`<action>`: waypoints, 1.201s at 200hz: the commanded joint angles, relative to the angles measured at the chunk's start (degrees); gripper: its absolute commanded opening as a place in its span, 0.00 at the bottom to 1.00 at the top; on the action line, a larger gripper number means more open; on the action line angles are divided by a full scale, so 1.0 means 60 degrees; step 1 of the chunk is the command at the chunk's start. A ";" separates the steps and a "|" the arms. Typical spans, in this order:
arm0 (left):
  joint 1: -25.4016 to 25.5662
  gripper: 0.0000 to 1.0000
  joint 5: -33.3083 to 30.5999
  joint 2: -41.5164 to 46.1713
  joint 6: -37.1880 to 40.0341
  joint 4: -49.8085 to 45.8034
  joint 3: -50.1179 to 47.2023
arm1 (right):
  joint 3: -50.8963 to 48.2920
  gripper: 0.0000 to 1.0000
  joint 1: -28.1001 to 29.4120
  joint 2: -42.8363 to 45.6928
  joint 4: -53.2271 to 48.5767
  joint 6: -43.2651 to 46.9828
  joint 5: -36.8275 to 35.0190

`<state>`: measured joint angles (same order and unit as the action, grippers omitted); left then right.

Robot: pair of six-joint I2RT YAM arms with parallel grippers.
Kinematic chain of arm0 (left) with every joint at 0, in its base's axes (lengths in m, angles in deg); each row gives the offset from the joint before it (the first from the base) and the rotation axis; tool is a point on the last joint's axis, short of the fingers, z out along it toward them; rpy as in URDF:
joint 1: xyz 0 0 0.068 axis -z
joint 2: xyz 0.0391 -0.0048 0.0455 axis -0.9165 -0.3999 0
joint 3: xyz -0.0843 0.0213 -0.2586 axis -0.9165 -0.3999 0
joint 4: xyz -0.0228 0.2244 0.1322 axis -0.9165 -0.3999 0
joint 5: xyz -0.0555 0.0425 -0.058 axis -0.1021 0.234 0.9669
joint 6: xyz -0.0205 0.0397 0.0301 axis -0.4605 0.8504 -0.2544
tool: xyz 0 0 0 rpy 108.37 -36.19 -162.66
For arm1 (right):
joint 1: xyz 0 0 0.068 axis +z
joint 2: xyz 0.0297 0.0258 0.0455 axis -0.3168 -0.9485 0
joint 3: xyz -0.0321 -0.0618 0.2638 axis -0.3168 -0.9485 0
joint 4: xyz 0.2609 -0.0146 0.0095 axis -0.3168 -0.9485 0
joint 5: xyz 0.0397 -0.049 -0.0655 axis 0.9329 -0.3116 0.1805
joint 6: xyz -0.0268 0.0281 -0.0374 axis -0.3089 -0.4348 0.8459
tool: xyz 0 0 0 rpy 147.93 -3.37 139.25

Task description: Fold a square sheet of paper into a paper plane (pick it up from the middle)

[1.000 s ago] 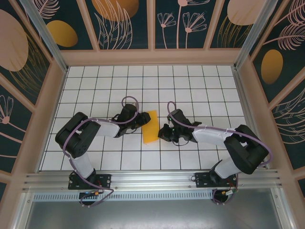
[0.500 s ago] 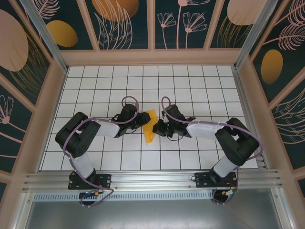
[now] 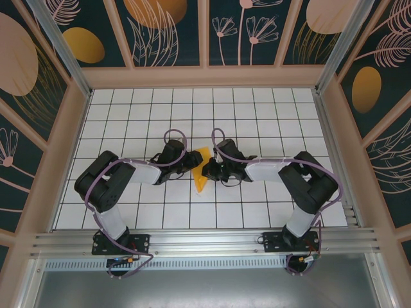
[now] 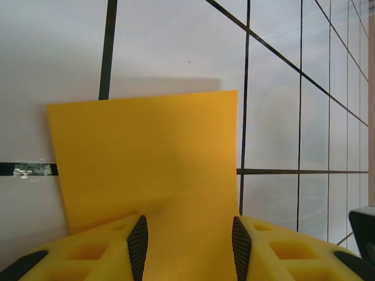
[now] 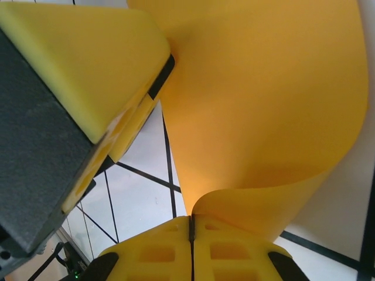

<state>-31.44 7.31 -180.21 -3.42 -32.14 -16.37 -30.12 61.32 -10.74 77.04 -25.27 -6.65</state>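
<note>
The square sheet of paper [image 3: 201,172], plain orange-yellow, sits mid-table between both grippers. It is curled, with its right side raised. My left gripper [image 3: 192,160] rests on its left part. In the left wrist view the jaws [image 4: 189,246] stand apart by the curled sheet [image 4: 146,170], and the pads [image 4: 138,246] clamp nothing. My right gripper [image 3: 207,171] is shut on the sheet's edge. In the right wrist view the paper [image 5: 263,105] bends up and over from the closed tips [image 5: 191,221] towards the left gripper's yellow finger [image 5: 88,70]. The paper plane is not folded yet.
The white grid table [image 3: 257,115] stretches around the two arms, bounded by wooden walls [image 3: 205,77] with leaf prints. A metal rail [image 3: 205,240] runs along the near edge by the arm bases.
My right gripper has moved left towards the left gripper, bringing the sheet's right edge with it. The sheet went from flat to curled and narrower. The left arm stayed put.
</note>
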 commanded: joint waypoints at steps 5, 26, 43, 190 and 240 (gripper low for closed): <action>-0.0019 0.45 0.0078 -0.0047 0.0175 -0.0423 0.0148 | 0.0339 0.09 0.0034 -0.0309 0.0381 0.0141 -0.0050; -0.0019 0.45 0.0082 -0.0070 0.0171 -0.0442 0.0150 | 0.0401 0.09 0.0021 -0.0457 0.0414 0.0148 -0.0021; -0.0016 0.45 0.0079 -0.0091 0.0205 -0.0473 0.0186 | 0.0430 0.09 0.0007 -0.0550 0.0528 0.0132 0.0087; -0.0020 0.45 0.0092 -0.0103 0.0224 -0.0541 0.0194 | 0.0641 0.09 -0.0023 -0.1075 0.0783 0.0296 0.0228; -0.0026 0.45 0.0093 -0.0107 0.0233 -0.0544 0.0185 | 0.0676 0.09 -0.0026 -0.1176 0.0794 0.0351 0.0228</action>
<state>-31.44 7.31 -180.21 -3.40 -33.34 -15.82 -27.43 61.32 -16.46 80.31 -24.81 -5.93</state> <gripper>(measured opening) 0.451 0.093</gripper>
